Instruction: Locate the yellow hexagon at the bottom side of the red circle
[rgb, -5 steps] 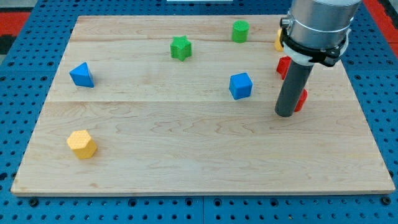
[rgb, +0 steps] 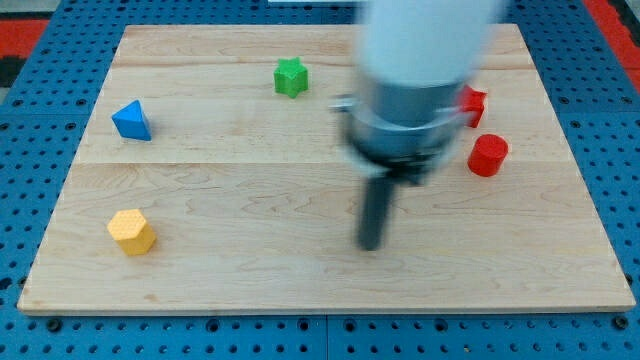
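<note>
My tip (rgb: 371, 244) blurred, sweeping over the pale wooden board (rgb: 300, 280) near centre, no jaws on my rod; yellow hexagon block (rgb: 131, 231) far left near the front edge; red circle block (rgb: 488, 155) right, well apart; red block (rgb: 472, 103) just behind it; green star (rgb: 290, 77); blue triangle (rgb: 131, 120)

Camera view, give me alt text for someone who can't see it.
A blurred robot arm sweeps my tip over bare wood near the middle of the table, touching no block. The yellow hexagon sits at the view's lower left, far from the red circle at the right.

Robotics lab, blue pegboard bench (rgb: 40, 60), wooden board (rgb: 250, 270)
</note>
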